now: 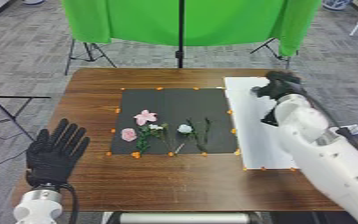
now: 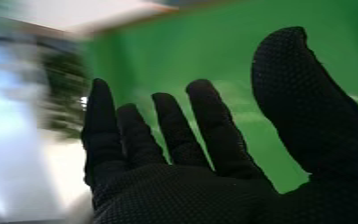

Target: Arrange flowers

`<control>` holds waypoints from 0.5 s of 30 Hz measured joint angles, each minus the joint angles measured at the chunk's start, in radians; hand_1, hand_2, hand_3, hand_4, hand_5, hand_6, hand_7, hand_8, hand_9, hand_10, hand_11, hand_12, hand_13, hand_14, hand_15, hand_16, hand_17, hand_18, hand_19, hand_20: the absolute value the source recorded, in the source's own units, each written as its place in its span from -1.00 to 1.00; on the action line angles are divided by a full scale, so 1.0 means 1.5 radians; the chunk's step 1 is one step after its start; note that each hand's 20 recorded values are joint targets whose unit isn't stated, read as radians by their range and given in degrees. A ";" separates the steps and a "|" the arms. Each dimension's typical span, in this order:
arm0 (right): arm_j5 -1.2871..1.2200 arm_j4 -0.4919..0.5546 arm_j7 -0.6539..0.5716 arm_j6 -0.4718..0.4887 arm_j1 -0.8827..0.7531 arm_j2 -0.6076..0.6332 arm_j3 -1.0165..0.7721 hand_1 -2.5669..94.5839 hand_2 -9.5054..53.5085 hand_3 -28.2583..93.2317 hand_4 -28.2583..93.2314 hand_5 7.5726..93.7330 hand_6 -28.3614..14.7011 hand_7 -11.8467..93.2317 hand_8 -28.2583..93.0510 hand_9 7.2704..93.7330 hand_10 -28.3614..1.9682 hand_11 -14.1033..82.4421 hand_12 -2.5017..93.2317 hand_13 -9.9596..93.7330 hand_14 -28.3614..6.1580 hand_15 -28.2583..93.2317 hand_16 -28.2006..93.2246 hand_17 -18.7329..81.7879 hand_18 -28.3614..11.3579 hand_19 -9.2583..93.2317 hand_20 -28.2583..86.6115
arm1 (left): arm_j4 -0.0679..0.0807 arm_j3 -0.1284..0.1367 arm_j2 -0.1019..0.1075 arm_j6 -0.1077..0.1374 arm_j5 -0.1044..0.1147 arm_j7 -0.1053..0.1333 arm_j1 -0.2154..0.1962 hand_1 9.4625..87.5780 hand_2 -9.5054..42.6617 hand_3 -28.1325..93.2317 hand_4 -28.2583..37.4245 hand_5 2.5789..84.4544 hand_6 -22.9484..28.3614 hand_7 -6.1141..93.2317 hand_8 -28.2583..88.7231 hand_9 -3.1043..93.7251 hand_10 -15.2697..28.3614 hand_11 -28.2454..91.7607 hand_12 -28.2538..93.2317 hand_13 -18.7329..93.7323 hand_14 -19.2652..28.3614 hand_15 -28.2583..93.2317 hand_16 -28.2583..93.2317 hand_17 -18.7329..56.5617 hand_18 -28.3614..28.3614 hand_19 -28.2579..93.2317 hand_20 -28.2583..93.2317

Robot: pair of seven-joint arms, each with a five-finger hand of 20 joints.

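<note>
My left hand (image 1: 53,154) is held over the table's left edge, its fingers straight and spread, left of the flowers. My right hand (image 1: 283,85) is over the far end of the white sheet (image 1: 257,140). In the right wrist view the right hand (image 2: 180,192) has its fingers extended and thumb apart, holding nothing. On the black mat (image 1: 171,102) lie a large pink flower (image 1: 145,117), a paler pink bloom (image 1: 128,134), a white flower (image 1: 185,129), a smaller white one (image 1: 155,127) and green stems (image 1: 206,132).
Orange markers (image 1: 234,131) run around the mat and the sheet's edges. Beyond the brown table (image 1: 158,185) hangs a green cloth (image 1: 140,22) on a black stand (image 1: 180,52).
</note>
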State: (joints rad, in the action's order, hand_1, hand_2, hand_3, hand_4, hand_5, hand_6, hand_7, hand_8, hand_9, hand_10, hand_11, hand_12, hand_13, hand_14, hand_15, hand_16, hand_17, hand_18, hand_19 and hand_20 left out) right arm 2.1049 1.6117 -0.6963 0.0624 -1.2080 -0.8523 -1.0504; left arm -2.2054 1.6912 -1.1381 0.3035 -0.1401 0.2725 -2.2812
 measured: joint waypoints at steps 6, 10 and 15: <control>-0.064 -0.114 -0.033 0.049 0.073 0.015 0.025 0.03 -1.00 0.85 -0.99 -0.26 0.05 -0.53 -0.72 -0.51 -0.23 -0.55 -0.74 -0.39 -0.44 -0.43 -0.27 -0.50 -0.53 0.25 -0.27 | 0.000 -0.006 0.000 0.001 0.000 0.004 0.001 -0.58 0.01 0.71 -1.00 -0.03 0.20 -0.62 -0.67 -0.22 0.33 -0.25 -0.37 -0.20 0.38 -0.06 -0.60 -0.63 0.44 -0.08 -0.28; -0.055 -0.153 -0.029 0.064 0.096 0.016 0.035 0.14 -1.00 0.83 -1.00 -0.11 0.20 -0.49 -0.76 -0.33 0.02 -0.51 -0.77 -0.12 -0.28 -0.34 -0.28 -0.34 -0.65 0.36 -0.24 | 0.000 -0.007 0.000 0.001 0.001 0.005 0.002 -0.58 0.01 0.71 -1.00 -0.03 0.20 -0.62 -0.67 -0.22 0.32 -0.24 -0.37 -0.20 0.38 -0.05 -0.60 -0.63 0.44 -0.08 -0.28; -0.054 -0.171 -0.038 0.097 0.095 0.011 0.030 0.22 -1.00 0.81 -1.00 0.07 0.33 -0.47 -0.77 -0.14 0.10 -0.50 -0.76 0.04 -0.17 -0.28 -0.27 -0.25 -0.66 0.46 -0.20 | 0.000 -0.007 0.001 0.002 0.002 0.006 0.002 -0.58 0.01 0.71 -1.00 -0.02 0.20 -0.62 -0.67 -0.22 0.33 -0.25 -0.37 -0.20 0.38 -0.05 -0.60 -0.63 0.44 -0.08 -0.28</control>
State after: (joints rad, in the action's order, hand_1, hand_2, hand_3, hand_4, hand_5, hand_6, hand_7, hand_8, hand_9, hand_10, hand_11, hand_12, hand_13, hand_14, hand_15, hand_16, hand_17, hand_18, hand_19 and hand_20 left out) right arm 2.0236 1.3552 -0.7536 0.2083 -1.0649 -0.8352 -1.0051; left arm -2.2053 1.6800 -1.1371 0.3063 -0.1377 0.2817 -2.2778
